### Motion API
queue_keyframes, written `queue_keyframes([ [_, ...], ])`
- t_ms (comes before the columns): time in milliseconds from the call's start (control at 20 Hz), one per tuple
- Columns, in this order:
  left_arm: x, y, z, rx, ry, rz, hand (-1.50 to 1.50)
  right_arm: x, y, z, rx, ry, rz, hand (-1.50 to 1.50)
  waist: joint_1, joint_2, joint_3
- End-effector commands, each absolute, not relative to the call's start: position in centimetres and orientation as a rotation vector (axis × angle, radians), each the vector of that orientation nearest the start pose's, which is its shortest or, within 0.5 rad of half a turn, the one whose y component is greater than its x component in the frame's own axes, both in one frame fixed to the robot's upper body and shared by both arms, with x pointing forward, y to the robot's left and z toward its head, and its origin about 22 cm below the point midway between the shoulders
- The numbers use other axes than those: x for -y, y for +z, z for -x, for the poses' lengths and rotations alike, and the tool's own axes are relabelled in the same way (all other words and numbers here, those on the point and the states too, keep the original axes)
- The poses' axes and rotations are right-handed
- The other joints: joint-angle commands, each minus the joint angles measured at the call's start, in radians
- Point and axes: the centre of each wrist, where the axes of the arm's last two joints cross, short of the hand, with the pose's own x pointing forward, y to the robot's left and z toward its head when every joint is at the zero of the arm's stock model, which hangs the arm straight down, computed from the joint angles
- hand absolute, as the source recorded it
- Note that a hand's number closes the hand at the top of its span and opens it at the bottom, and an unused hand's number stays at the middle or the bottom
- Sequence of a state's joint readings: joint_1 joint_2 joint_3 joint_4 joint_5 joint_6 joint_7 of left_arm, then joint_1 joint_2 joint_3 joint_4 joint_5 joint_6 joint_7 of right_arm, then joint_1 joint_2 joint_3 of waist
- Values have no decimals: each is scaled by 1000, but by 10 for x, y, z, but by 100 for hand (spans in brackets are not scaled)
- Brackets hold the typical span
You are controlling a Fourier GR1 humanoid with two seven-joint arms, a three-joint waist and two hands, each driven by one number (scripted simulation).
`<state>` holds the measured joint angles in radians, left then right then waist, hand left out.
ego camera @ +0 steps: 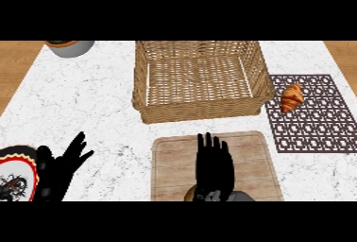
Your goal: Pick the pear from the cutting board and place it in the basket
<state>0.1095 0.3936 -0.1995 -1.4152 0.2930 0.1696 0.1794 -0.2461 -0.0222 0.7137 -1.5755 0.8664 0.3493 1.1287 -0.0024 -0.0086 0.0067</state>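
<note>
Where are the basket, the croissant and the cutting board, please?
basket [202, 111]: head view, on its front wall.
croissant [292, 97]: head view, on its middle.
cutting board [254, 160]: head view, on bare wood near its right edge.

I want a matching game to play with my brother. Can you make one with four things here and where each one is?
Things:
1. croissant
2. basket
3. right hand
4. plate

Places:
A. over the board
B. lower left corner
C. on the dark mat
D. in the middle, beyond the board

Pairs: 1-C, 2-D, 3-A, 4-B
</note>
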Motion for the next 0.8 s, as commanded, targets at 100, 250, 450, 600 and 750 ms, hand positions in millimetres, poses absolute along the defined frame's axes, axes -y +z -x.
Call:
queue_keyframes([
  [100,-298,-66,-189,1025,-46,-159,0,53,28,-230,615,1176,904,-150,4,10,-7],
  [250,-291,-60,-195,1020,-34,-157,0,62,18,-208,602,1179,910,-150,-3,8,-7],
  [450,-298,-54,-189,997,-34,-154,0,55,20,-207,592,1169,905,-150,2,7,-7],
  [600,-292,-41,-192,1008,-33,-137,0,53,25,-224,611,1241,909,150,10,8,-7],
  [750,-305,-47,-192,1003,-32,-157,0,44,7,-198,646,1312,964,150,5,7,-7],
])
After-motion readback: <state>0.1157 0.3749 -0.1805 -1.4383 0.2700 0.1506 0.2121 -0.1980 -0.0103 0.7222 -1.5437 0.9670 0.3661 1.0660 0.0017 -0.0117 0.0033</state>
